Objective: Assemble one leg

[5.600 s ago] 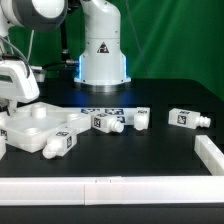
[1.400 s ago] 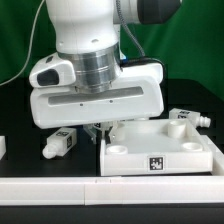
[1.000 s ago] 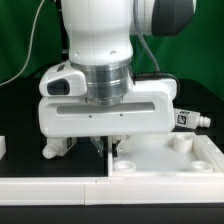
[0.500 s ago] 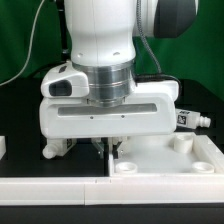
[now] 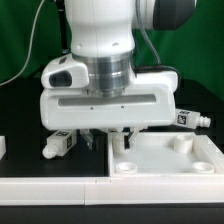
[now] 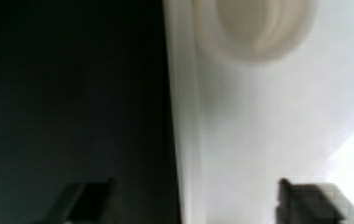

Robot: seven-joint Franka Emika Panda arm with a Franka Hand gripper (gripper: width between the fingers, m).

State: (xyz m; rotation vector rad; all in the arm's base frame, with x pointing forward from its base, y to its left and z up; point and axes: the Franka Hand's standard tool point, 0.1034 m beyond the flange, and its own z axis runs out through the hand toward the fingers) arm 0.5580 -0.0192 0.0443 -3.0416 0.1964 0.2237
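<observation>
In the exterior view my gripper (image 5: 111,143) hangs low under the big white wrist housing, over the near-left edge of the large flat white panel (image 5: 175,157) with round corner sockets. One tagged white leg (image 5: 61,144) lies on the black table to the exterior view's left of the gripper. Another leg (image 5: 191,118) lies behind the panel on the right. In the wrist view the gripper (image 6: 195,200) is open. One fingertip (image 6: 85,198) is over the dark table and the other over the panel (image 6: 263,120). A round socket (image 6: 254,30) lies ahead. Nothing is held.
A white rail (image 5: 50,187) runs along the front of the table. A small white piece (image 5: 3,146) shows at the exterior view's left edge. A green backdrop stands behind. The arm hides the middle of the table.
The arm has risen a little since half a second ago, so the fingers now show below the housing. The panel and the legs have not moved in the last second.
</observation>
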